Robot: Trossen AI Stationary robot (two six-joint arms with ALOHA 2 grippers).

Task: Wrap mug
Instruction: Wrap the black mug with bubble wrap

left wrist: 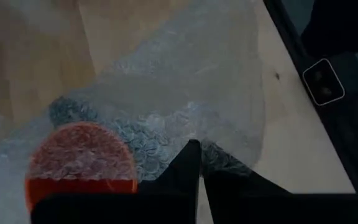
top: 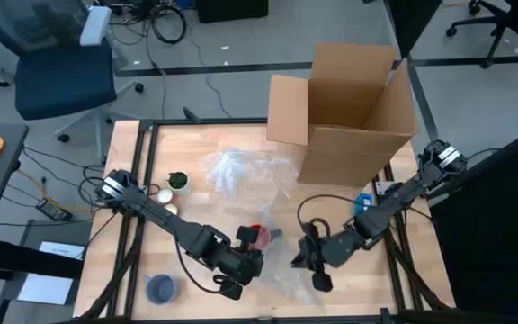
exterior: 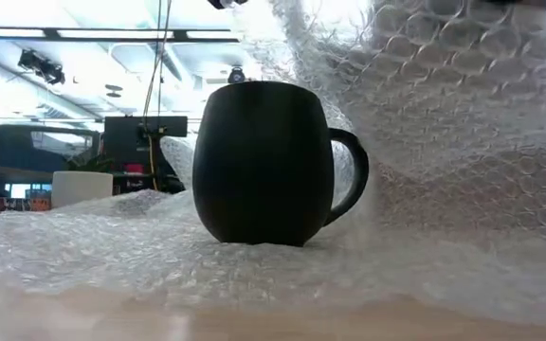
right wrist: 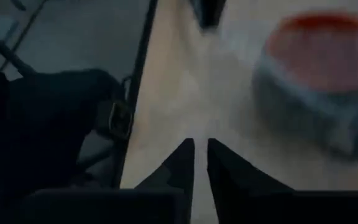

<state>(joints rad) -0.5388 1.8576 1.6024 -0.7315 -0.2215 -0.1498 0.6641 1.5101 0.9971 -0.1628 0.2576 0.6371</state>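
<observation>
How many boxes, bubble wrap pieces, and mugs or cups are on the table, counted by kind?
Cardboard box: 1
Bubble wrap pieces: 2, crumpled and under the mug
Mug with red inside: 1
Other cups: 2, blue and green
White things, perhaps cups: 2
Total: 8
</observation>
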